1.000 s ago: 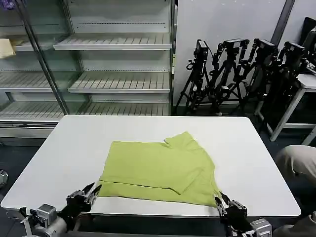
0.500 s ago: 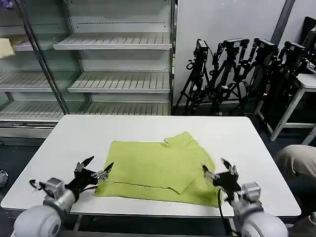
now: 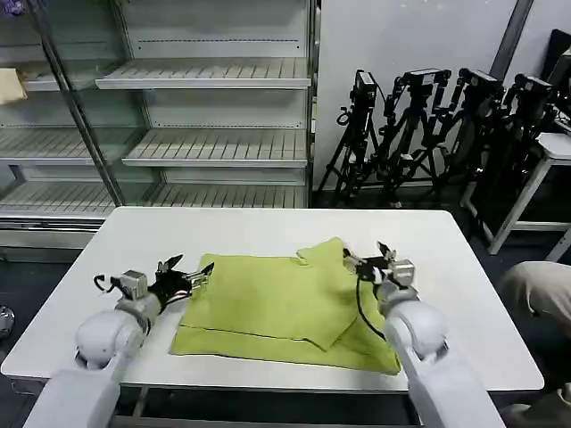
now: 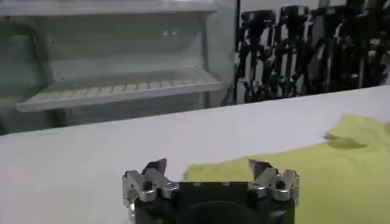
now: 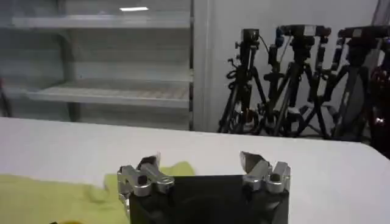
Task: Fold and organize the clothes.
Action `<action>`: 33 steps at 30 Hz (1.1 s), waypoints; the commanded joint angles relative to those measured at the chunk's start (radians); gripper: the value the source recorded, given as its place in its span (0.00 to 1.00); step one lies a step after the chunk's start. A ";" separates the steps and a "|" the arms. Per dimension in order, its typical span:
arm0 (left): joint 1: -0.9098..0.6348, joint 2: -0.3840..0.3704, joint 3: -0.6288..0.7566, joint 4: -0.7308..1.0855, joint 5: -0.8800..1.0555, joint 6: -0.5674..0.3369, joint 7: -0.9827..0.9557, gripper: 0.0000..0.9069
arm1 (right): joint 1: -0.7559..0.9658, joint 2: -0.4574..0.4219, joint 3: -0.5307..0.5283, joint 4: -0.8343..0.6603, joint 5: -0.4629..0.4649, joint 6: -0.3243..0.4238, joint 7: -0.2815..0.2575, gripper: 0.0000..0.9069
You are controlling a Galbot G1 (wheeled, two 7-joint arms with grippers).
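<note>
1. Left gripper (image 3: 186,278) hovers at the left edge of the T-shirt (image 3: 285,303), jaws apart, nothing held. Risk as I judge it: closing here could pinch only the top layer of thin fabric, so the fold peels open instead of carrying over.
2. T-shirt lies partly folded in the middle of the white bench (image 3: 428,241), one sleeve sticking up toward the far side, a folded flap across the front. Soft cloth; an uneven pull from either side would likely skew the edges or drag the whole shirt across the bench.
3. Right gripper (image 3: 373,263) sits at the far right of the shirt near the sleeve, jaws apart and empty. If it closes on the sleeve alone, the body may stay behind and bunch.
4. Hard to make out: whether either gripper's fingertips touch the cloth or float just above it; the head view leaves that unclear. In the left wrist view the gripper body covers the shirt edge beneath it. The layers under the front flap are hidden. The near bench edge is partly blocked by both arms.
</note>
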 commanded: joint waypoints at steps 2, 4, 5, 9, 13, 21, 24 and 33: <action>-0.233 -0.037 0.099 0.298 0.024 0.017 0.007 1.00 | 0.184 0.084 -0.063 -0.307 0.002 -0.002 0.028 1.00; -0.238 -0.039 0.102 0.315 0.026 0.017 0.012 1.00 | 0.185 0.090 -0.063 -0.316 0.002 -0.002 0.028 1.00; -0.238 -0.039 0.105 0.318 0.027 0.017 0.022 1.00 | 0.186 0.095 -0.061 -0.326 0.002 -0.002 0.027 1.00; -0.222 -0.036 0.105 0.304 0.036 0.018 0.052 1.00 | 0.191 0.111 -0.049 -0.353 0.008 -0.001 0.012 1.00; -0.222 -0.039 0.101 0.311 0.040 0.017 0.054 1.00 | 0.195 0.121 -0.043 -0.366 0.009 0.000 0.005 1.00; -0.219 -0.032 0.096 0.314 0.038 0.018 0.055 1.00 | 0.209 0.137 -0.041 -0.386 0.008 -0.001 0.005 1.00; -0.218 -0.030 0.096 0.314 0.040 0.018 0.054 1.00 | 0.211 0.138 -0.042 -0.390 0.008 -0.001 0.005 1.00; -0.201 -0.032 0.089 0.310 0.034 0.018 0.068 0.02 | 0.205 0.140 -0.041 -0.387 0.020 -0.002 -0.004 0.00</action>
